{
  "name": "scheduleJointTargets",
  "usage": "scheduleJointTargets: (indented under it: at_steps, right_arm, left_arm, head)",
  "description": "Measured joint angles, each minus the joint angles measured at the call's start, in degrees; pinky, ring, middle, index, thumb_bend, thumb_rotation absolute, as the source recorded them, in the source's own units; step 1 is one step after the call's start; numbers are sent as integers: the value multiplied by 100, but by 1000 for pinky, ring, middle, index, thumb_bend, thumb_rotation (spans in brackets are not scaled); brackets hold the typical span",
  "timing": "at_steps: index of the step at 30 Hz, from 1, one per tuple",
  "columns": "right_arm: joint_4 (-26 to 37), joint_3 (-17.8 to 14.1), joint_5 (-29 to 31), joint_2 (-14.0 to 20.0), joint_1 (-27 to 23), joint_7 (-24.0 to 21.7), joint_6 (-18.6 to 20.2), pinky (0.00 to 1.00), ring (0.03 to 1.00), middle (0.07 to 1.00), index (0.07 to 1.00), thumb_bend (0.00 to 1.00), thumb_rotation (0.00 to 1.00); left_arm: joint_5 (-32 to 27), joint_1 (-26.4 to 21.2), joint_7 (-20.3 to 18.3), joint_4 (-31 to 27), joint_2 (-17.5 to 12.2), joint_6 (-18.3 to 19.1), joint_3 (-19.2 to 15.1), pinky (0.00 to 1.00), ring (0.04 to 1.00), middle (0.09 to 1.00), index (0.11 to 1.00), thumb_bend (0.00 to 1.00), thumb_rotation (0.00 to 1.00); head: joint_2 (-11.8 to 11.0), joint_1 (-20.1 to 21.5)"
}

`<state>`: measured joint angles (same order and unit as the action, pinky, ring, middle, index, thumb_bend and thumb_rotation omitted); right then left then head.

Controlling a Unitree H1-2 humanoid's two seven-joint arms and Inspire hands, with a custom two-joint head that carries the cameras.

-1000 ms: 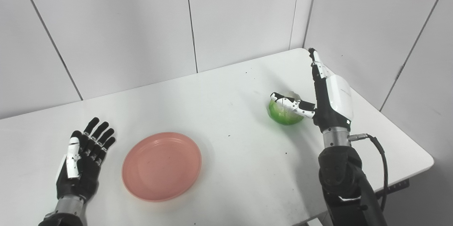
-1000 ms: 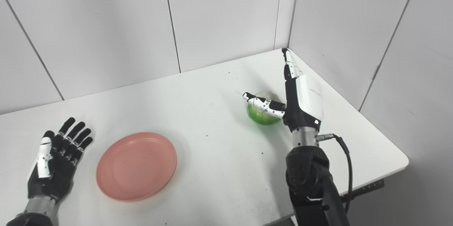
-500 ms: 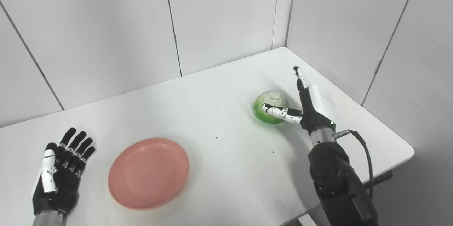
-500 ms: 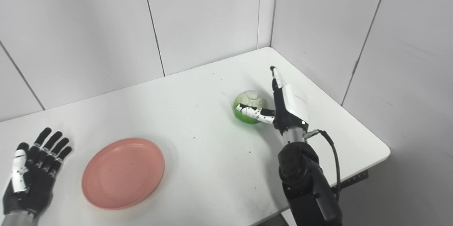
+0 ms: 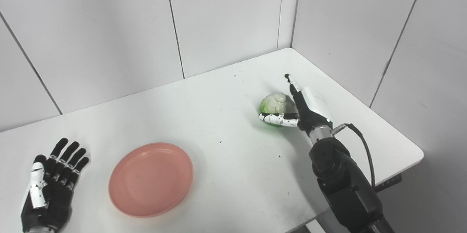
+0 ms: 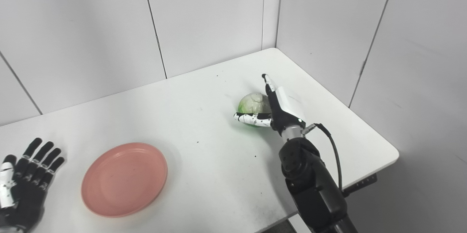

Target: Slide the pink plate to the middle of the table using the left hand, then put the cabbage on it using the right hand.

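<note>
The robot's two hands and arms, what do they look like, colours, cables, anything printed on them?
The left hand has black fingers and palm, with a white segmented thumb. The right hand is black with a white back plate and a white thumb flecked with black. Its silver wrist joins a bulky black forearm, and a black cable loops from the wrist. No printing is legible.

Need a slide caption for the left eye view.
Right hand cups the cabbage; pink plate sits empty beside the open left hand.

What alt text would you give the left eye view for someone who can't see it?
A robot's right hand cups a green cabbage at the right of a white table, fingers straight, thumb across its front. An empty pink plate lies front left, and the left hand rests open beside it.
</note>
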<state>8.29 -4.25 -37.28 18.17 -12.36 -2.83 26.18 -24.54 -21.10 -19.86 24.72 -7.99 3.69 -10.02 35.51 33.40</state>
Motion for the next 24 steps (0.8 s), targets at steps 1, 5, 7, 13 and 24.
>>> scheduleJointTargets:
  at_steps: [1, 5, 7, 13, 24]
  right_arm:
    - [-10, 28, 5, 23, -23, -8, 0, 782, 895, 939, 962, 1000, 506]
    - [-162, 79, 52, 104, -120, -11, 0, 786, 899, 943, 964, 1000, 495]
    - [-200, 101, 73, 139, -147, -12, 0, 793, 901, 945, 966, 1000, 501]
    - [-338, 167, 95, 231, -279, -15, 0, 809, 905, 948, 968, 1000, 500]
    - [-548, 160, 86, 296, -353, -85, 50, 787, 896, 954, 972, 1000, 471]
  left_arm:
    - [-1, 9, 0, -11, -6, 1, 2, 876, 860, 867, 854, 400, 1000]
    - [1, 52, 16, -116, -25, 75, 12, 871, 859, 865, 851, 406, 1000]
    - [1, 91, 17, -193, -37, 136, 14, 874, 863, 869, 856, 405, 1000]
    - [1, 131, 18, -282, -73, 229, 14, 870, 861, 868, 855, 403, 1000]
    - [1, 187, 24, -406, -99, 360, 33, 882, 868, 873, 859, 411, 1000]
  head:
    - [26, -9]
    - [53, -18]
    - [105, -18]
    - [123, -9]
    - [211, -35]
